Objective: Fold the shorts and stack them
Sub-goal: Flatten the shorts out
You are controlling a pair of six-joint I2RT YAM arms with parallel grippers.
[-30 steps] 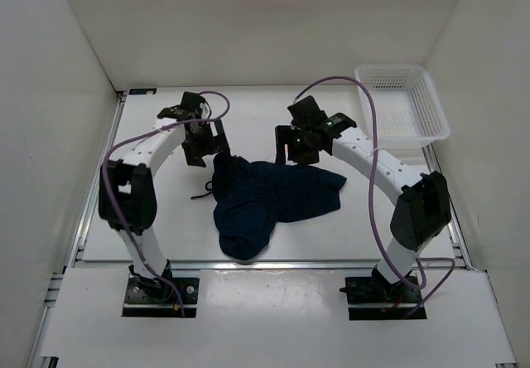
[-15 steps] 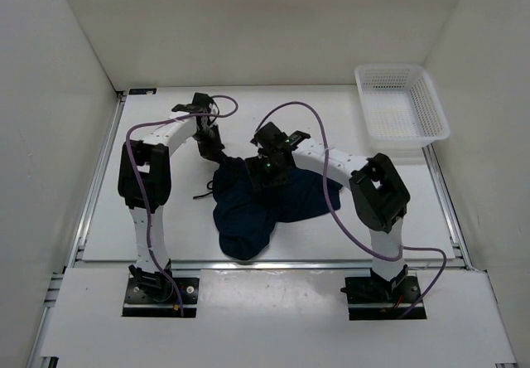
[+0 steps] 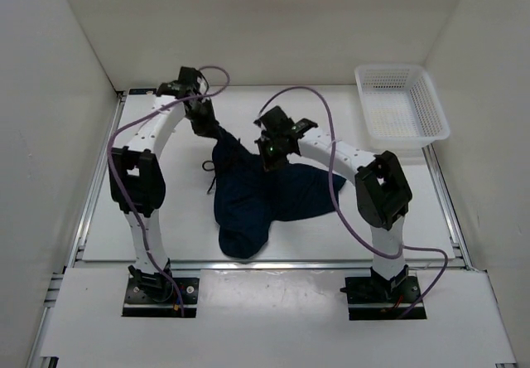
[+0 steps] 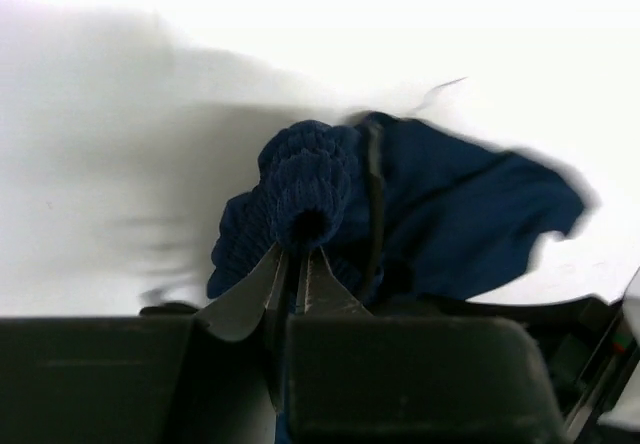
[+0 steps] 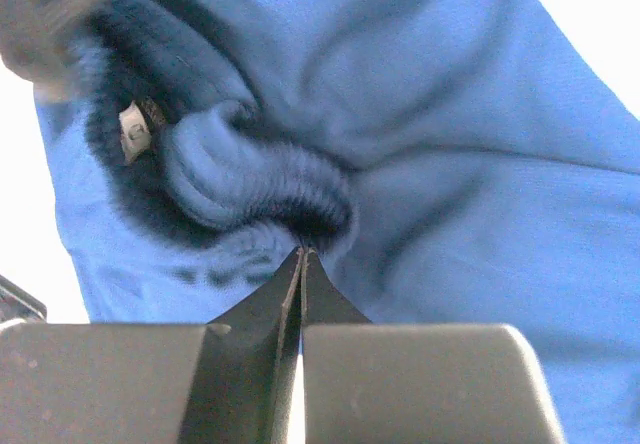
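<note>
Left fingers (image 4: 248, 299) pinch a ribbed fold of the shorts (image 3: 265, 198); right fingers (image 5: 262, 306) are shut on nothing, cloth trailing onto the desk (image 3: 166, 210).

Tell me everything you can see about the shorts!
The shorts are dark navy, soft cloth, lying rumpled and unfolded on the table, one leg pointing toward the near edge, the other to the right. The ribbed elastic waistband is bunched at the far side. The left gripper is shut on a piece of it, the right gripper on nothing. A thin drawstring trails onto the table at the left.
</note>
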